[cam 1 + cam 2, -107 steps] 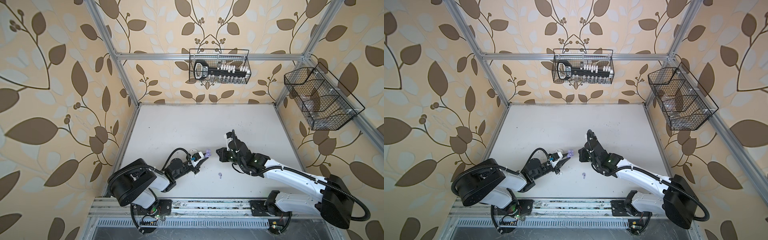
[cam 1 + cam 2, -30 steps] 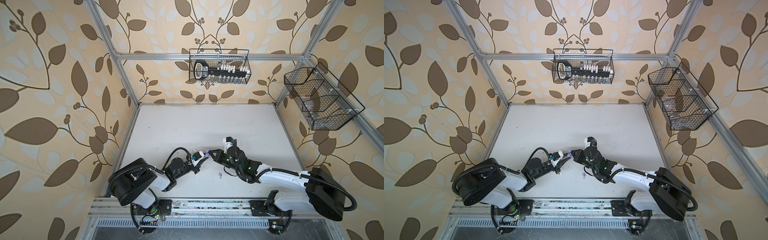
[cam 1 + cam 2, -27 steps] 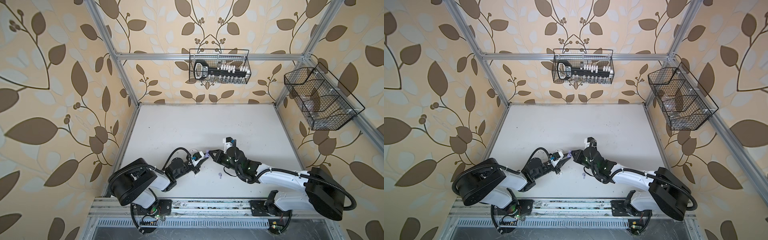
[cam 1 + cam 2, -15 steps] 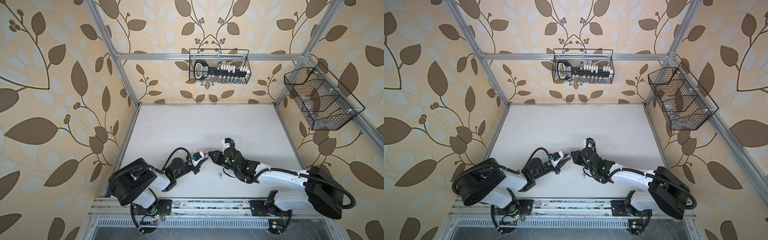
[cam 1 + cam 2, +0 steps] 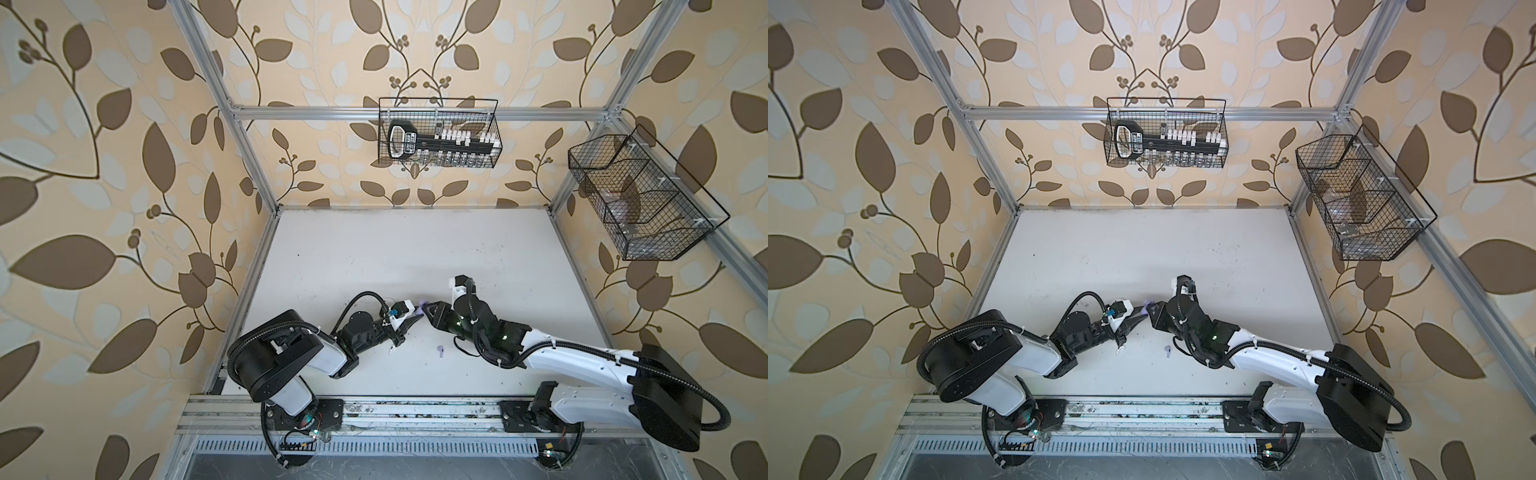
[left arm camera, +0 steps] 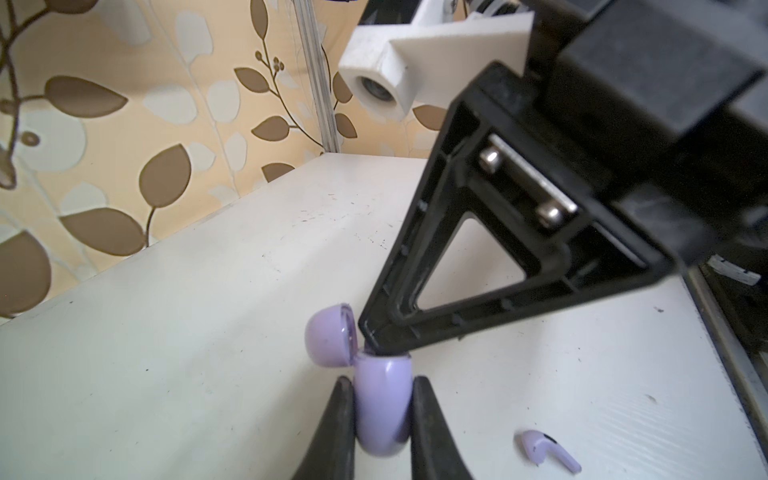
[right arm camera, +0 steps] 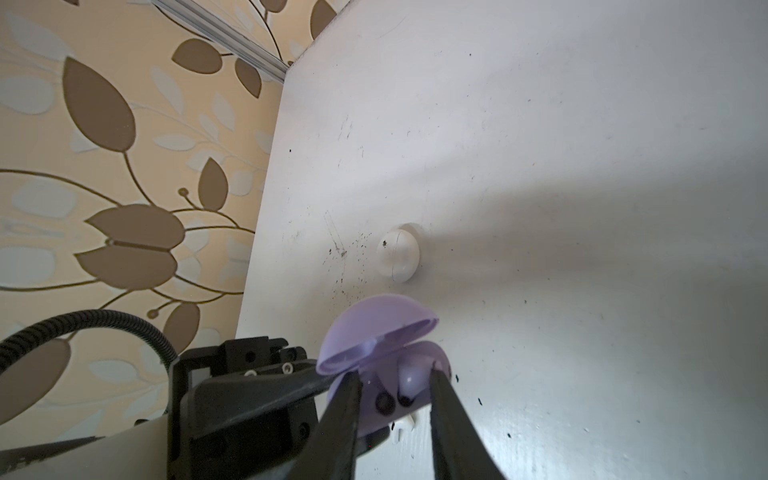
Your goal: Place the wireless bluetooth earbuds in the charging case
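My left gripper (image 6: pixel 382 384) is shut on the lavender charging case (image 6: pixel 382 399), held just above the table with its lid (image 6: pixel 330 336) swung open. The right gripper (image 7: pixel 392 374) is at the case's mouth, jaws slightly apart. Between its tips a lavender earbud (image 7: pixel 409 376) sits in the case, gripped by neither. Another lavender earbud (image 6: pixel 544 451) lies loose on the table, seen in both top views (image 5: pixel 440 351) (image 5: pixel 1168 350). In both top views the two grippers meet tip to tip at the case (image 5: pixel 420 308) (image 5: pixel 1145 308). A white earbud (image 7: pixel 404 424) lies on the table by the left gripper.
A closed round white case (image 7: pixel 398 257) rests on the white table (image 5: pixel 415 249) beyond the lavender one. Wire baskets hang on the back wall (image 5: pixel 438 133) and on the right wall (image 5: pixel 640 199). An aluminium rail (image 5: pixel 374 409) runs along the front edge.
The right gripper's jaws have parted at the case's mouth, leaving the lavender earbud sitting in the case. The left gripper has moved the case a little to the right.
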`<state>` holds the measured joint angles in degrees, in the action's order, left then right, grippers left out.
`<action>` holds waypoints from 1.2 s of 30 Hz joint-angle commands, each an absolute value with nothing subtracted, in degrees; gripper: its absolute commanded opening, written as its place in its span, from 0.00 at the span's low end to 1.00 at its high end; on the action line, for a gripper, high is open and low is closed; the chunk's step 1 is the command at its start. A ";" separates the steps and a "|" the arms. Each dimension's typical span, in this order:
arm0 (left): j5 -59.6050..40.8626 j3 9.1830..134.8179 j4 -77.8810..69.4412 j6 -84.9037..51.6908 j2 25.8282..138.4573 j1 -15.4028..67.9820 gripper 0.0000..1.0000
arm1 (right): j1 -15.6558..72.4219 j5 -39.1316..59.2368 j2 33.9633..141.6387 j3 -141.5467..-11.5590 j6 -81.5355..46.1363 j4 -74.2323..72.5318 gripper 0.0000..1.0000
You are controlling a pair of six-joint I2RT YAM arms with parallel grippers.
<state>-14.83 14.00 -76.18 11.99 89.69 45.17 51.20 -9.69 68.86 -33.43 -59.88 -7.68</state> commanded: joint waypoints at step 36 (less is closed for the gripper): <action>-16.02 22.30 -81.64 17.37 96.35 50.39 0.00 | 50.52 -15.79 54.15 -31.29 -43.37 26.88 0.46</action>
<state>-16.45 23.53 -78.02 15.11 98.78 50.33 48.49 -16.29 52.10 -31.81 -43.83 26.57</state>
